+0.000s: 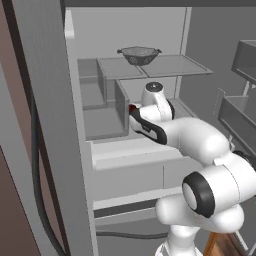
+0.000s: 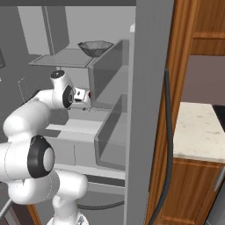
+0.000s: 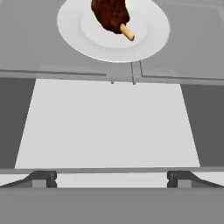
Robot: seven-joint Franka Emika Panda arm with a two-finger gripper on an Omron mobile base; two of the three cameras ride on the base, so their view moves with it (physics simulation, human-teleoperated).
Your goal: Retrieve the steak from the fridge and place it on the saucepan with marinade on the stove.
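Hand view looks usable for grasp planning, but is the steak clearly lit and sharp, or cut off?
Hand view: steak evenly lit, sharp, cropped by the top edge, on a white plate; left base view: flat grey, no glare.

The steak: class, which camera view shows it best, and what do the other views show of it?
The hand view: the steak lies unobstructed on a white plate. The left base view shows a red sliver beside the arm; the right base view shows a similar speck.

The white arm point(image 1: 200, 145) rises from its base, bends at the elbow and reaches forward with the wrist level. The gripper point(image 3: 112, 178) points mostly downward, jaws spread wide apart, holding nothing.
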